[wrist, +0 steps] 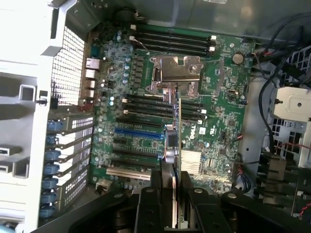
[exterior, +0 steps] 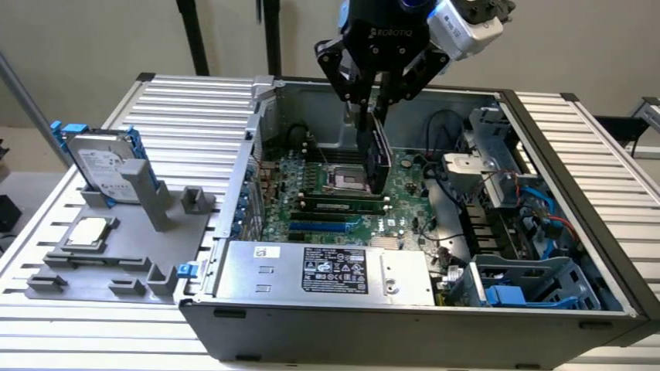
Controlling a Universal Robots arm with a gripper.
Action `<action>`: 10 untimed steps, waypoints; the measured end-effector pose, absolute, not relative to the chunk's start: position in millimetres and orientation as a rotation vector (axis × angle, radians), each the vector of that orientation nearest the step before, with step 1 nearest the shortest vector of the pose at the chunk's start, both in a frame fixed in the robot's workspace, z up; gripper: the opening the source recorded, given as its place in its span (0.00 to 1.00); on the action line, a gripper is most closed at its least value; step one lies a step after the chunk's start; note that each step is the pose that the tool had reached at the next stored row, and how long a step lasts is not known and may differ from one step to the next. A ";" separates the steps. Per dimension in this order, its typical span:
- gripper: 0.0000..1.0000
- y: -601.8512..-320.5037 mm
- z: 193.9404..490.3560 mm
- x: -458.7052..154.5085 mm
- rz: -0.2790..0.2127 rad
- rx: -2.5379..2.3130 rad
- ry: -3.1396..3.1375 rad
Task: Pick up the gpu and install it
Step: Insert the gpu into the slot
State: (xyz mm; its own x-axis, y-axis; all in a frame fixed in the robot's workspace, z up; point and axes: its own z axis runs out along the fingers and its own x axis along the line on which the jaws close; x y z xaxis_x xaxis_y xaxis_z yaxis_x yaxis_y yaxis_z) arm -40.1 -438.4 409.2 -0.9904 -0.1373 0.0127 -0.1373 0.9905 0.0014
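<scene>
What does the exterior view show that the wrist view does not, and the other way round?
Exterior view adds: the hard drive and the CPU chip on the grey tray beside the case, and the power supply. Wrist view adds: the perforated rear grille and the white slot. Shared: the claw shut on the gpu, held on edge over the motherboard.
</scene>
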 end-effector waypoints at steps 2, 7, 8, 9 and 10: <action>0.27 -438.4 408.8 -40.1 -0.001 0.272 -3.117; 0.27 -438.4 408.0 -40.1 0.000 0.415 -3.101; 0.27 -438.4 407.7 -40.2 -0.002 0.442 -3.098; 0.27 -438.4 407.5 -40.2 -0.003 0.470 -3.094; 0.27 -438.4 407.2 -40.2 -0.004 0.498 -3.089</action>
State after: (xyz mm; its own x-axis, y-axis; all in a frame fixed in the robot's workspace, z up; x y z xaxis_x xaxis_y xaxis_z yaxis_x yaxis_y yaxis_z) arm -40.2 -438.4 407.2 -0.9493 -0.3141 0.0117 -0.3141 0.9494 0.0047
